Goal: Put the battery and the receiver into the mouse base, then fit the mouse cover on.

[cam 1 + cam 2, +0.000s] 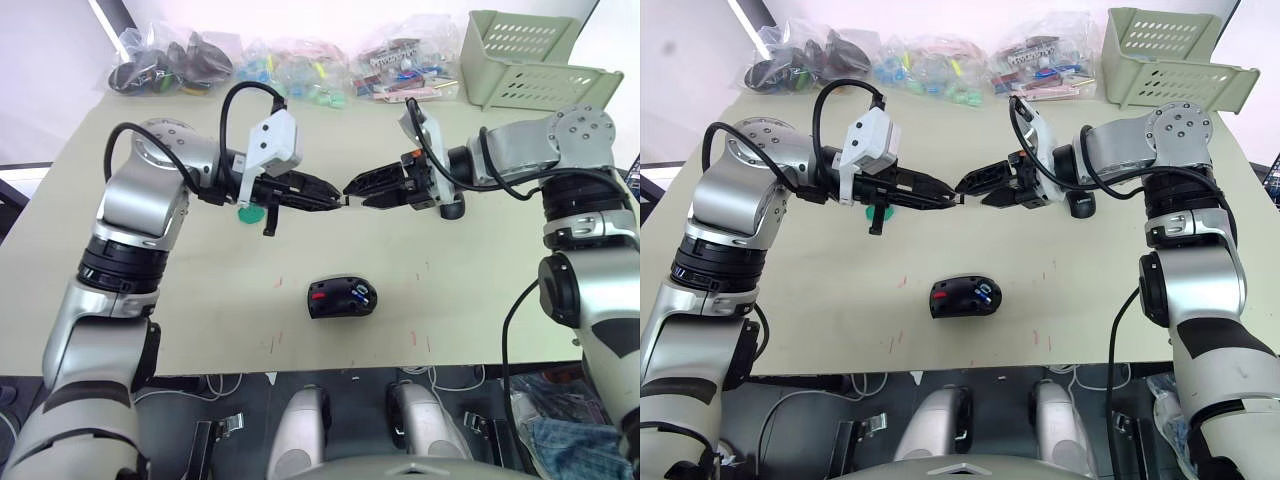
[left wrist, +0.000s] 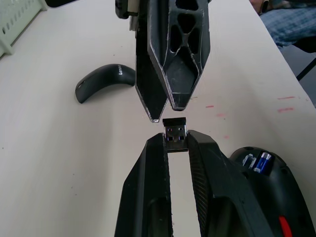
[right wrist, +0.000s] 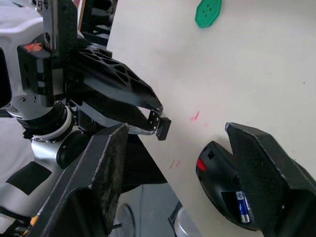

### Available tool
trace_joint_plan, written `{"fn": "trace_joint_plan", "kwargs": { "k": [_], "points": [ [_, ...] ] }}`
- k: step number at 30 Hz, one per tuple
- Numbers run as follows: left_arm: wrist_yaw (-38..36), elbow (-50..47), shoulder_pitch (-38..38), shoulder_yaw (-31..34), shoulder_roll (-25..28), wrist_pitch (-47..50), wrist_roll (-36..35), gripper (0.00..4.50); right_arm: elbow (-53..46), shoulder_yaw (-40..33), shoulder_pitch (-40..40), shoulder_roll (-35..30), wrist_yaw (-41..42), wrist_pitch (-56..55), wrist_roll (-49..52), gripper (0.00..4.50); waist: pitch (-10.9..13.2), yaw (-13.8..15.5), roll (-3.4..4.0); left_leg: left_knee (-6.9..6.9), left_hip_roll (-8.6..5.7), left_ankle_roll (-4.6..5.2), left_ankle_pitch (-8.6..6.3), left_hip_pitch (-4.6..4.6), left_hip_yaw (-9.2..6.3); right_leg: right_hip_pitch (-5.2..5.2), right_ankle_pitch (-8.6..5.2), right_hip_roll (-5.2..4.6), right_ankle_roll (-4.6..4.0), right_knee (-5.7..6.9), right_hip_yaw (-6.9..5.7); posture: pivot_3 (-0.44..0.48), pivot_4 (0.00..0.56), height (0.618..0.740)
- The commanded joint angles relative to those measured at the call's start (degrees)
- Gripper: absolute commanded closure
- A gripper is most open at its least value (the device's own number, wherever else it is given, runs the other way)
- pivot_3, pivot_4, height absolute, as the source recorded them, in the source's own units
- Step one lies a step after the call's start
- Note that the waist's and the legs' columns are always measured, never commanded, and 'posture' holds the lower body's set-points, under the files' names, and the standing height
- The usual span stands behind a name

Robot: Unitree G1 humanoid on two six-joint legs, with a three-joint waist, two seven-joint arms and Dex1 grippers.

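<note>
My left gripper (image 2: pixel 175 142) is shut on the receiver (image 2: pixel 175 134), a tiny black dongle, holding it in the air above the table. My right gripper (image 1: pixel 352 187) faces it tip to tip, open, with its fingers (image 3: pixel 106 163) spread wide on either side of the receiver (image 3: pixel 161 124) without touching it. Below them the mouse base (image 1: pixel 342 297) lies on the table, its red part towards my left. The blue battery (image 1: pixel 357 293) sits inside it. Behind the right wrist lies the mouse cover (image 2: pixel 103 81), a smooth black shell.
A flat green disc (image 1: pixel 250 212) lies on the table under my left gripper. Bags of small parts (image 1: pixel 280 65) line the table's far edge, and a pale green basket (image 1: pixel 530 60) stands at the far right. The front edge runs just below the mouse base.
</note>
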Motion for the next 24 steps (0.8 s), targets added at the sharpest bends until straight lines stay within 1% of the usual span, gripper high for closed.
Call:
{"fn": "trace_joint_plan", "kwargs": {
  "k": [1, 4, 6, 8, 24],
  "points": [
    [0.0, -0.8, -0.4, 1.3, 0.2, -1.1, 0.2, 4.45, 1.2, -1.3, -0.9, 0.4, -2.2, 0.3, 3.0, 1.8, 0.0, 0.0, 0.0, 0.0, 0.0, 0.0, 0.0, 0.0, 0.0, 0.0, 0.0, 0.0, 0.0, 0.0, 0.0, 0.0, 0.15, 0.74],
    [0.1, -1.0, -0.2, 1.4, 0.3, -1.1, 0.1, 4.45, 1.6, -1.5, -0.8, 0.7, -3.4, 0.3, 4.2, 1.8, 0.0, 0.0, 0.0, 0.0, 0.0, 0.0, 0.0, 0.0, 0.0, 0.0, 0.0, 0.0, 0.0, 0.0, 0.0, 0.0, 0.15, 0.74],
    [0.3, -1.2, -0.1, 1.5, 0.3, -1.0, 0.1, 4.45, 1.8, -1.6, -0.7, 0.8, -4.1, 0.3, 5.1, 2.36, 0.0, 0.0, 0.0, 0.0, 0.0, 0.0, 0.0, 0.0, -0.01, 0.0, 0.0, 0.01, 0.0, 0.0, 0.0, 0.0, 0.15, 0.74],
    [0.3, -1.1, 0.0, 1.5, 0.3, -1.0, 0.1, 4.45, 1.8, -1.9, -0.5, 1.1, -4.7, 0.3, 5.8, 3.13, 0.0, 0.0, 0.0, 0.0, 0.0, 0.0, 0.0, 0.0, 0.0, 0.0, 0.0, 0.01, 0.0, 0.0, 0.0, 0.0, 0.15, 0.74],
    [1.3, -1.3, -0.1, 1.7, -0.3, -0.7, -0.2, 4.45, -1.7, 0.1, 2.7, 0.7, -10.5, -3.5, 15.4, 3.13, 0.0, 0.0, 0.0, 0.01, 0.01, 0.0, 0.0, 0.0, -0.01, 0.0, 0.0, 0.01, 0.0, 0.03, 0.0, 0.0, 0.15, 0.74]
  ]
}}
